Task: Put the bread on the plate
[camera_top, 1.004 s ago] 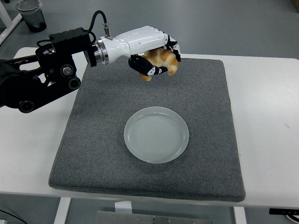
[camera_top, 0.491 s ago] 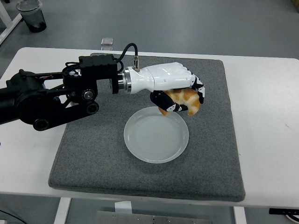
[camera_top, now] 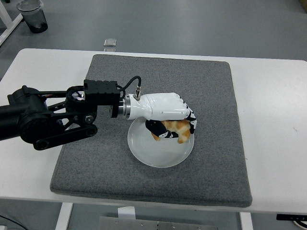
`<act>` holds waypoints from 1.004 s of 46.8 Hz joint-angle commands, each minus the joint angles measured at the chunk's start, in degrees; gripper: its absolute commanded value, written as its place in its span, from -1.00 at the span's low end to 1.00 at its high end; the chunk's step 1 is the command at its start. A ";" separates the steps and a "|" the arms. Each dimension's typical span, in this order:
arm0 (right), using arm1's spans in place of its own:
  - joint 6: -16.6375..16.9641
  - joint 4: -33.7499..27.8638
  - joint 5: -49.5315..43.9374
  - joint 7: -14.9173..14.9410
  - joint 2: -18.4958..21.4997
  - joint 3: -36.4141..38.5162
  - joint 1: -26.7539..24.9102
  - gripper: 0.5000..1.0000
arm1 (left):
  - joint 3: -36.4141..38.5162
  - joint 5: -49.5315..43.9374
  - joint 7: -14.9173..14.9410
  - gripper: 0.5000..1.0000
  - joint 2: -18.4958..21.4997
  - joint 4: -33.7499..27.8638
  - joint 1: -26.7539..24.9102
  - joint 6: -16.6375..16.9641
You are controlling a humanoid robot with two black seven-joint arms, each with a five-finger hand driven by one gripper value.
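Note:
My left hand, white with black fingers, is curled around a golden-brown piece of bread. It holds the bread low over the upper right part of the pale round plate, which lies in the middle of the grey mat. I cannot tell whether the bread touches the plate. The hand covers most of the bread. The black left arm reaches in from the left edge. The right arm is out of view.
The grey mat covers the middle of the white table. A dark bin stands on the floor at the far left, beyond the table. A small grey object lies past the table's far edge.
My left hand has carried the bread from the mat's far edge toward me and down, and it is now over the plate.

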 commanded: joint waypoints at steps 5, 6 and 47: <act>0.01 0.00 0.00 0.00 0.00 -0.07 0.00 0.73 | 1.59 0.14 -0.23 -1.00 0.30 1.13 0.46 0.17; 0.01 0.00 0.00 0.00 0.00 0.01 0.00 0.73 | 1.59 0.22 -0.23 -1.00 0.30 1.48 0.55 0.17; 0.01 0.00 0.00 0.00 0.00 0.01 0.00 0.73 | 3.70 2.33 -0.58 -1.00 -0.32 4.21 2.04 0.61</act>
